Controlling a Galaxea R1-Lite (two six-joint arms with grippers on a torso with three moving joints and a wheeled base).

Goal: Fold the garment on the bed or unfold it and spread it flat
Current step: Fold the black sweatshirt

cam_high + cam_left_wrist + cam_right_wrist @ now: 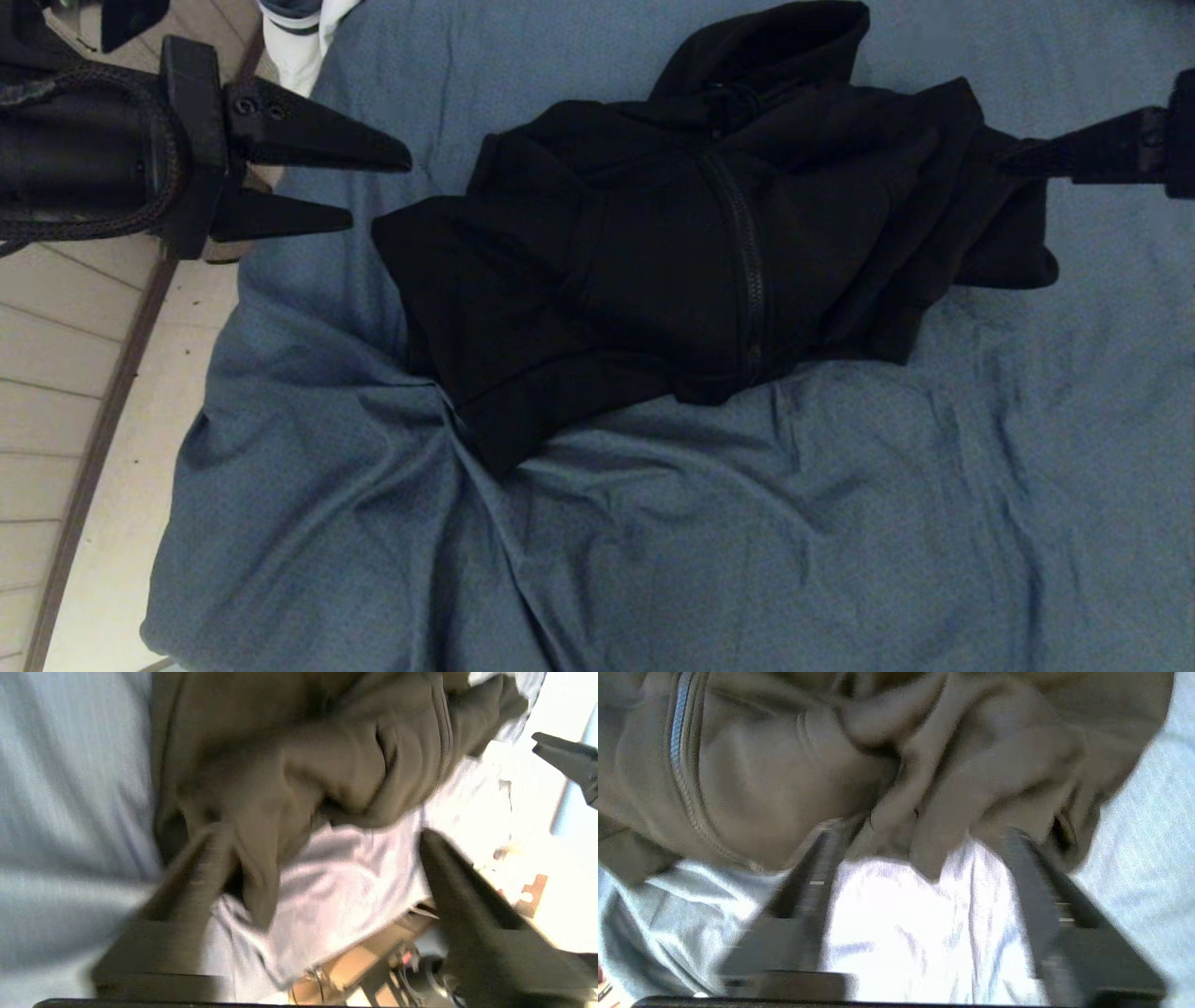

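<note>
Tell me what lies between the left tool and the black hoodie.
Only bare blue-grey bedsheet separates the left tool from the hoodie, seen in the head view.

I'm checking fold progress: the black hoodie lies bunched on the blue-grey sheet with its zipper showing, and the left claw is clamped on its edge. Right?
Not quite. In the head view the left claw is open beside the hoodie, gripping nothing. The rest stands.

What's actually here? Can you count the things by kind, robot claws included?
Black hoodie, crumpled on the bed: 1
Bed with blue-grey sheet: 1
Robot grippers: 2, the left gripper beside the hoodie with fingers apart, the right gripper at the hoodie's other edge
White cloth with a dark band at the bed's far corner: 1
Total: 5
</note>
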